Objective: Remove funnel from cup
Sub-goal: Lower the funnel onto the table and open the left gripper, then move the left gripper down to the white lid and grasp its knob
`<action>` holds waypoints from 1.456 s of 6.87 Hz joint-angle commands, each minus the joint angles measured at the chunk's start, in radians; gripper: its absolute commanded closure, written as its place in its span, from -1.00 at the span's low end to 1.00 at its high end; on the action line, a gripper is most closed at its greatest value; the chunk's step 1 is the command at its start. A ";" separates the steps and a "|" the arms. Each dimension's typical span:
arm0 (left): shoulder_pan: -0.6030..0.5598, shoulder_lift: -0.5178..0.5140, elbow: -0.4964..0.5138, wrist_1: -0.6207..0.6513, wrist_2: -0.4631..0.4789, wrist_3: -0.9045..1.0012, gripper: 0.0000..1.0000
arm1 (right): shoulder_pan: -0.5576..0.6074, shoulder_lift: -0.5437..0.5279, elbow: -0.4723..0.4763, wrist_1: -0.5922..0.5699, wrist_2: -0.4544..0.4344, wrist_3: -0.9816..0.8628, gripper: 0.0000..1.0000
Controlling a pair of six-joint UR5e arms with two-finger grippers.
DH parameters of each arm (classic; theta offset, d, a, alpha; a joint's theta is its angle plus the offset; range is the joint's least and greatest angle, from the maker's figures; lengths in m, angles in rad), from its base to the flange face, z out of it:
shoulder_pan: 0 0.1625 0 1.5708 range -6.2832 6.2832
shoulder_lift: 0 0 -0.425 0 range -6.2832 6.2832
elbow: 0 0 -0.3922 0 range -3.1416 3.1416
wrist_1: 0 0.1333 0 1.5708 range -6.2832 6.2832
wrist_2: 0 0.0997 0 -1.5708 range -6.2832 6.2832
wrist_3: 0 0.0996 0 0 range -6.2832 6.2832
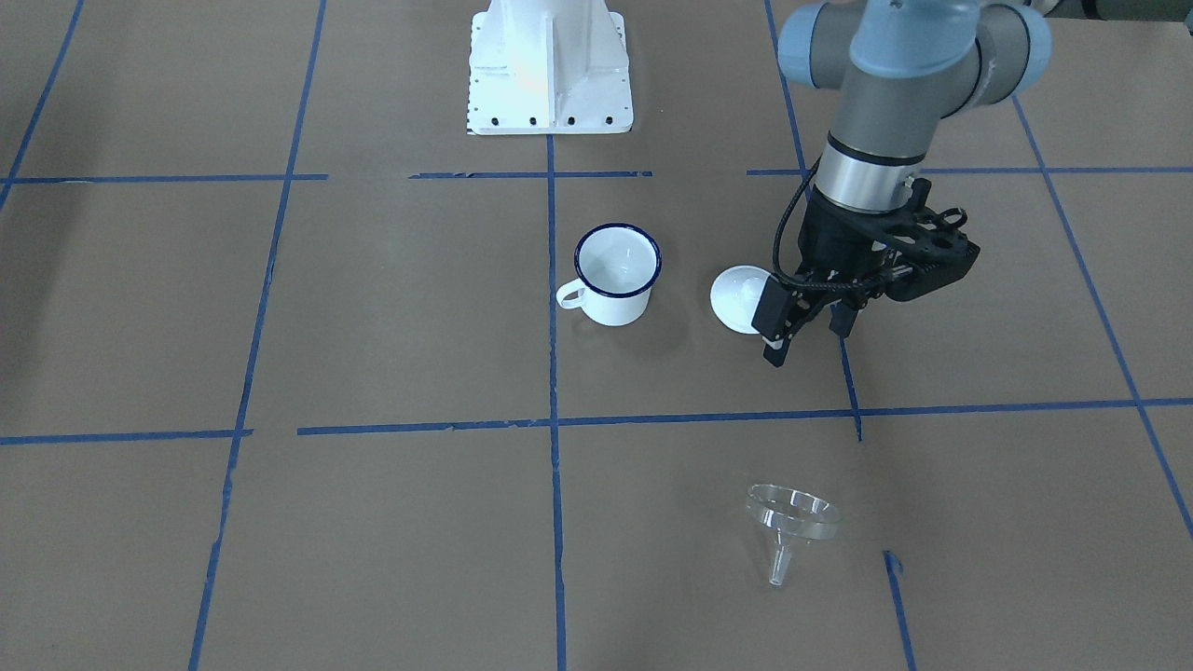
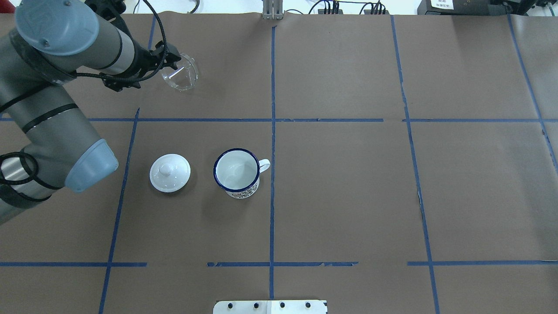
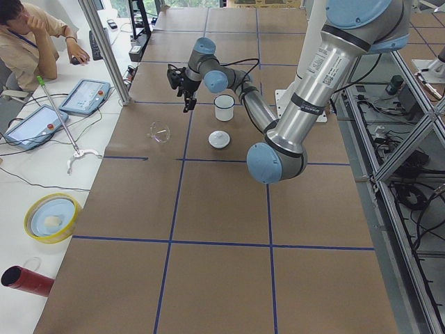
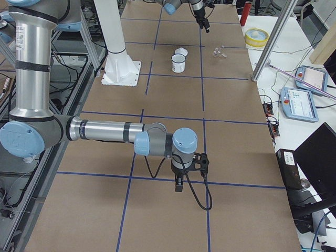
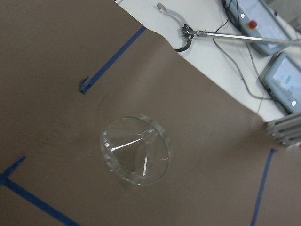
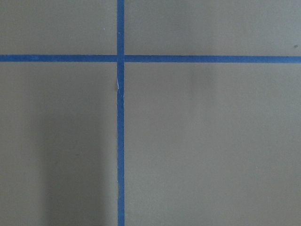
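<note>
Fingers [image 1: 774, 347] of the left gripper [image 1: 809, 335] stand apart with nothing between them, above the bench [image 1: 373, 326] just beside the white lid [image 1: 736, 296]. You'll find the funnel [image 1: 792, 514] out of the cup [image 1: 617, 272], lying tilted towards your edge of the bench, well apart from the upright cup at mid-bench. The right gripper's fingers stand apart too, with nothing between them.

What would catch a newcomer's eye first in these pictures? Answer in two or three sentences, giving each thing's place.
The clear funnel lies on its side on the brown paper, well apart from the cup, which stands upright and empty near the table's middle with a white lid beside it. The left gripper hangs open above the table, holding nothing.
</note>
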 commanded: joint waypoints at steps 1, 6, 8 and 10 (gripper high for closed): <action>0.006 -0.018 -0.043 0.008 -0.196 0.131 -1.00 | 0.000 0.000 0.000 0.000 0.000 0.000 -1.00; 0.147 0.068 0.030 -0.095 -0.155 0.106 -1.00 | 0.000 0.000 0.000 0.000 0.000 0.000 -1.00; 0.192 0.073 0.093 -0.092 -0.116 0.107 -1.00 | 0.000 0.000 0.000 0.000 0.000 0.000 -1.00; 0.200 0.102 0.095 -0.066 -0.115 0.141 -1.00 | 0.000 0.000 0.000 0.000 0.000 0.000 -1.00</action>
